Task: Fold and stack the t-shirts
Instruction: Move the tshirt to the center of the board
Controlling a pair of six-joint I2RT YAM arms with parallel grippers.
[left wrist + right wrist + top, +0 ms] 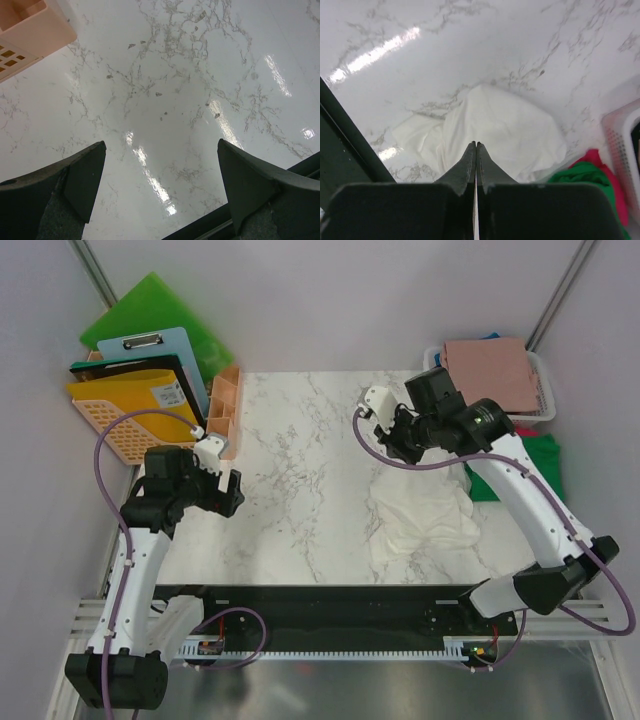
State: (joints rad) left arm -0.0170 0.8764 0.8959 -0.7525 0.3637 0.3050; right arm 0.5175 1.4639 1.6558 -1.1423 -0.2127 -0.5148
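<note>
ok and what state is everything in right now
left gripper: open, empty, over bare table
right gripper: shut
white t-shirt: crumpled on the table, unfolded
green t-shirt: folded at the table's right edge
pink t-shirt: folded flat atop the basket

Table [300, 460]: glossy white marble-look top with grey veining. A crumpled white t-shirt [420, 520] lies on the near-right part, bunched, not flat. A green t-shirt [540, 465] lies folded at the right edge just beside it, with a red t-shirt [600, 165] touching the green. White mesh basket [545, 400] at far-right corner; can't tell if it's fully on the top. Peach plastic tray [225, 410] on far-left corner.
</note>
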